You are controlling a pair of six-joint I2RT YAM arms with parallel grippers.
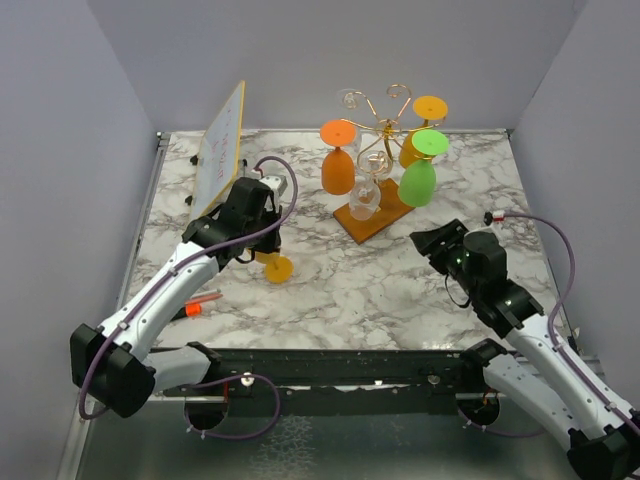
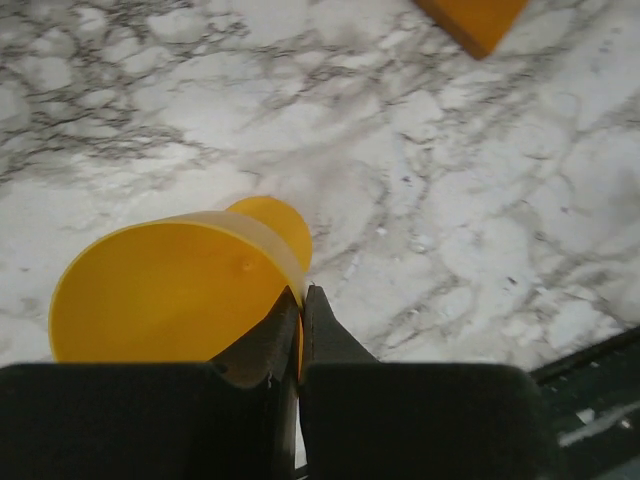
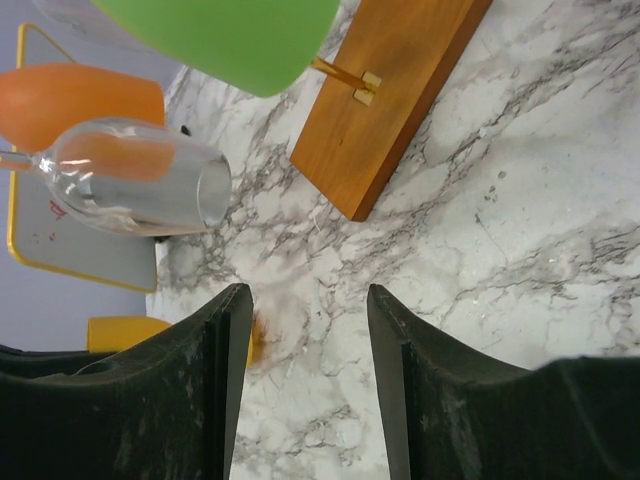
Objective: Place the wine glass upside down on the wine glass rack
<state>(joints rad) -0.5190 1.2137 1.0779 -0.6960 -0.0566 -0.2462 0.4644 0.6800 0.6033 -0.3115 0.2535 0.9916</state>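
A yellow wine glass (image 2: pixel 170 300) hangs from my left gripper above the marble table, its round foot (image 1: pixel 277 267) pointing down toward the table. My left gripper (image 2: pixel 302 295) is shut on the rim of its bowl, one finger inside and one outside. In the top view the left gripper (image 1: pixel 255 232) covers the bowl. The wine glass rack (image 1: pixel 385 125), gold wire on a wooden base (image 1: pixel 372 218), stands at the back centre. My right gripper (image 3: pixel 308 300) is open and empty, hovering in front of the rack's base (image 3: pixel 390 100).
On the rack hang an orange glass (image 1: pixel 338 165), a green glass (image 1: pixel 418 180), a yellow-orange glass (image 1: pixel 415 140) and a clear glass (image 1: pixel 365 195). A tilted whiteboard (image 1: pixel 220 150) stands at the back left. An orange marker (image 1: pixel 195 305) lies near the left arm.
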